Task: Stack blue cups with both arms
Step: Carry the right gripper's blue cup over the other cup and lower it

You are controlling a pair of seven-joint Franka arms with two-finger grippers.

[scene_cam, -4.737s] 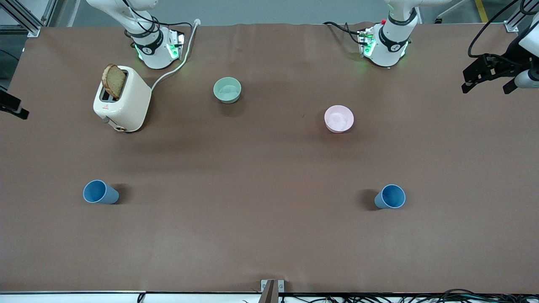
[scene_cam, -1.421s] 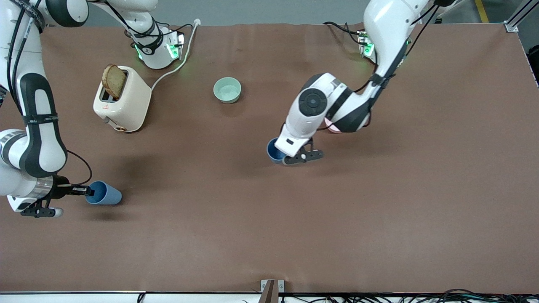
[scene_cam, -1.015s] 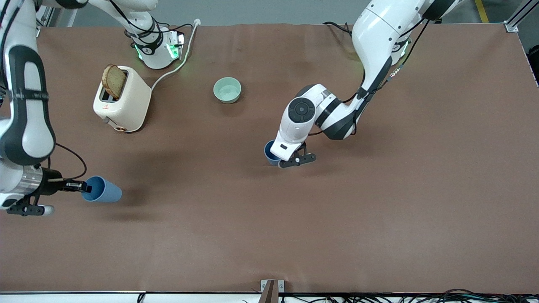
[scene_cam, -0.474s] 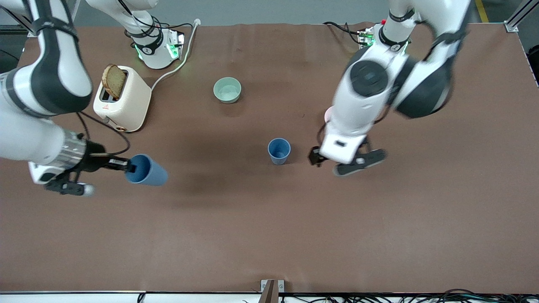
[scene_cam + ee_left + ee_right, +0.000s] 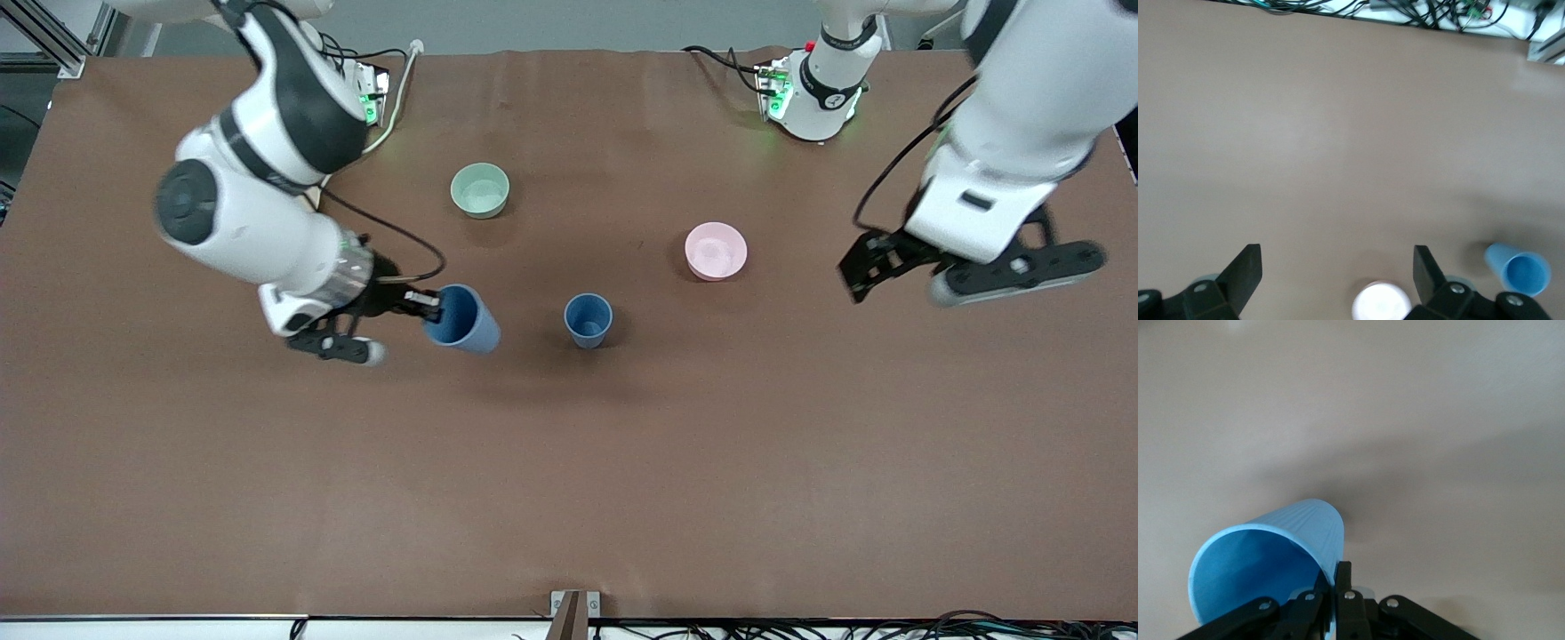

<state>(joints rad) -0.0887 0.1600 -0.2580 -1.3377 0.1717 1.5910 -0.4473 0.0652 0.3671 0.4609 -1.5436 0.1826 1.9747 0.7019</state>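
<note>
1. The right arm's black two-finger gripper [image 5: 425,305] is in the air over the brown table, its fingers [image 5: 1341,587] pinched on the rim of a small matte blue plastic cup [image 5: 461,318], one finger inside the wall and one outside.
2. That held cup is tilted, with its open mouth toward the gripper and its base pointing toward the table's middle.
3. Just past the held cup's base, toward the left arm's end, the second blue plastic cup [image 5: 588,319] stands upright on the table, mouth up, with a gap between the two cups.
4. The left arm's black gripper [image 5: 867,263] hangs spread wide and empty, well apart from both cups, over the left arm's end of the table; its wrist view shows both fingers [image 5: 1243,272] far apart.
5. Between the standing cup and the left gripper sits a round pink bowl [image 5: 716,251]; a pale green bowl [image 5: 480,190] sits nearer the arms' bases.
6. The surface is a smooth brown mat [image 5: 569,480]; cables [image 5: 1405,8] lie along its edge, with grey floor past the bases.
7. Half a second ago the right gripper carried its cup farther toward its own end, and the left gripper was beside the standing cup; it has since pulled away and risen.
</note>
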